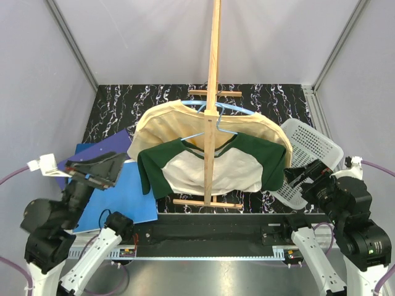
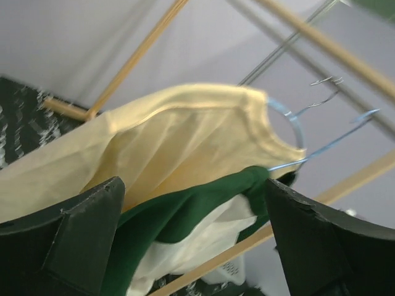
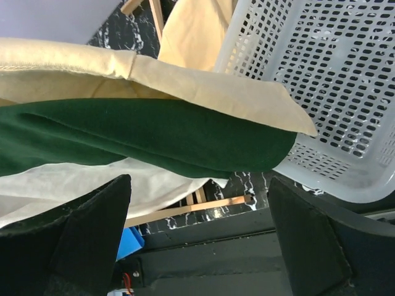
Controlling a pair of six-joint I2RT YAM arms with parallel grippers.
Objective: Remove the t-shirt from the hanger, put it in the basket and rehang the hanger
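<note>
A green-and-white t-shirt (image 1: pixel 228 166) hangs on a thin blue hanger (image 1: pixel 197 135) at the front of a wooden rack pole (image 1: pixel 213 74). A pale yellow t-shirt (image 1: pixel 160 126) hangs behind it on another blue hanger (image 1: pixel 237 109). My left gripper (image 1: pixel 102 165) is open and empty, left of the green sleeve and apart from it. In the left wrist view the green shirt (image 2: pixel 185 216) shows between its fingers (image 2: pixel 74 246). My right gripper (image 1: pixel 296 176) is open and empty beside the right green sleeve (image 3: pixel 154 135), which hangs above its jaws.
A white perforated basket (image 1: pixel 311 148) lies tilted at the right, close behind my right gripper; it also shows in the right wrist view (image 3: pixel 333 80). Blue sheets (image 1: pixel 126 191) lie on the marbled black table at the left. The rack's wooden foot bar (image 1: pixel 207 203) lies under the shirts.
</note>
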